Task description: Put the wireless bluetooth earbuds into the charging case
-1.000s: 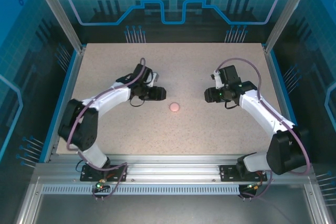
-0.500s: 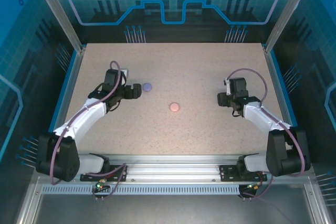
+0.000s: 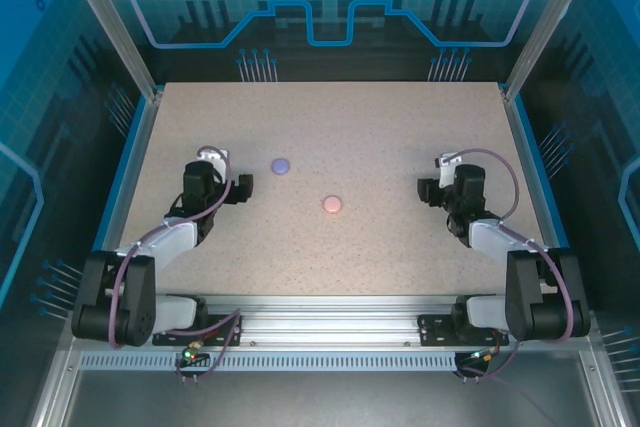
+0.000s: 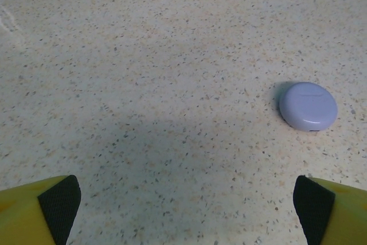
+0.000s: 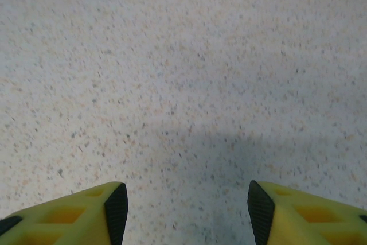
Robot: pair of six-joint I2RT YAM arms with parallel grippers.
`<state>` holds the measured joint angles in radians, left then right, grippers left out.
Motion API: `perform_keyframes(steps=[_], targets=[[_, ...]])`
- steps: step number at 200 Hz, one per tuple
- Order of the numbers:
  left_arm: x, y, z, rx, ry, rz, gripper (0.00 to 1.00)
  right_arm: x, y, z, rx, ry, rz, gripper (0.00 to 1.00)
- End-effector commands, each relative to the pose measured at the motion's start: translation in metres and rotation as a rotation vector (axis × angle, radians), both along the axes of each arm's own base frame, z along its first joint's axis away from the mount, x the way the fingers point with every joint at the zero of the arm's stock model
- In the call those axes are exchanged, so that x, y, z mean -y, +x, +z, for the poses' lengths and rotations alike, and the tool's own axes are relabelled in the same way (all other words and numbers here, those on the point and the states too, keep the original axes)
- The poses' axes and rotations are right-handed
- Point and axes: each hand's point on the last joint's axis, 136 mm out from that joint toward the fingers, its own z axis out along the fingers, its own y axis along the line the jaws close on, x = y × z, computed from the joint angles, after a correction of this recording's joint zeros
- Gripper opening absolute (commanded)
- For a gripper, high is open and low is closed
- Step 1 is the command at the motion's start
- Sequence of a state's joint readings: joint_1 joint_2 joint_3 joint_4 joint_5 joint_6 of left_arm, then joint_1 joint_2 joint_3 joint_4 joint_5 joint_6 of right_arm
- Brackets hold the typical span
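Two small round charging cases lie shut on the speckled table (image 3: 400, 127): a lilac case (image 3: 281, 164) (image 4: 308, 105) and a pink case (image 3: 332, 204). The earbuds are hidden from me. My left gripper (image 3: 244, 185) (image 4: 186, 205) stands open and empty to the left of the lilac case, apart from it. In the left wrist view that case lies ahead and to the right of the jaws. Over bare table, well to the right of the pink case, my right gripper (image 3: 425, 188) (image 5: 184, 207) is open with nothing between its fingers.
Blue rails edge the table on the left (image 3: 118, 187) and right (image 3: 535, 167). Both arms are folded back low toward their bases at the near edge.
The left gripper opened wide, leaving the lilac case on the table, and drew back to the left. The right arm drew back to the right and opened a little more.
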<state>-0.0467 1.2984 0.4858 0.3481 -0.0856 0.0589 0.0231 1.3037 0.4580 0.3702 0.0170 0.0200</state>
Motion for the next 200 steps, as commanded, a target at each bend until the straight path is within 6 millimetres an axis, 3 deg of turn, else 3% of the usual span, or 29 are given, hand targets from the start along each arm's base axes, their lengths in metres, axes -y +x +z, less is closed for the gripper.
perform_keyframes(steps=[1,46,103,123,126,132,135,200], targets=[[0.006,0.013,0.016,0.133,-0.057,-0.057,0.99,-0.002,0.014,0.023,0.132,0.011,0.035,0.60],[0.012,0.013,0.006,0.196,-0.080,-0.092,0.99,-0.003,0.024,0.023,0.174,0.040,0.047,0.61],[0.010,0.016,-0.011,0.179,-0.079,-0.083,0.99,-0.010,0.031,0.001,0.165,0.005,0.057,0.64],[0.001,0.024,-0.012,0.152,-0.083,-0.030,0.99,-0.012,0.031,0.000,0.163,-0.013,0.054,0.72],[-0.003,0.025,-0.012,0.149,-0.085,-0.007,0.99,-0.012,0.031,0.000,0.162,-0.013,0.054,0.76],[-0.009,0.026,-0.013,0.138,-0.084,0.030,0.99,-0.012,0.031,0.000,0.161,-0.014,0.053,0.97],[-0.009,0.026,-0.014,0.138,-0.083,0.030,0.99,-0.011,0.031,-0.001,0.160,-0.015,0.051,1.00],[-0.009,0.026,-0.012,0.142,-0.081,0.030,0.99,-0.011,0.031,0.000,0.161,-0.015,0.052,1.00]])
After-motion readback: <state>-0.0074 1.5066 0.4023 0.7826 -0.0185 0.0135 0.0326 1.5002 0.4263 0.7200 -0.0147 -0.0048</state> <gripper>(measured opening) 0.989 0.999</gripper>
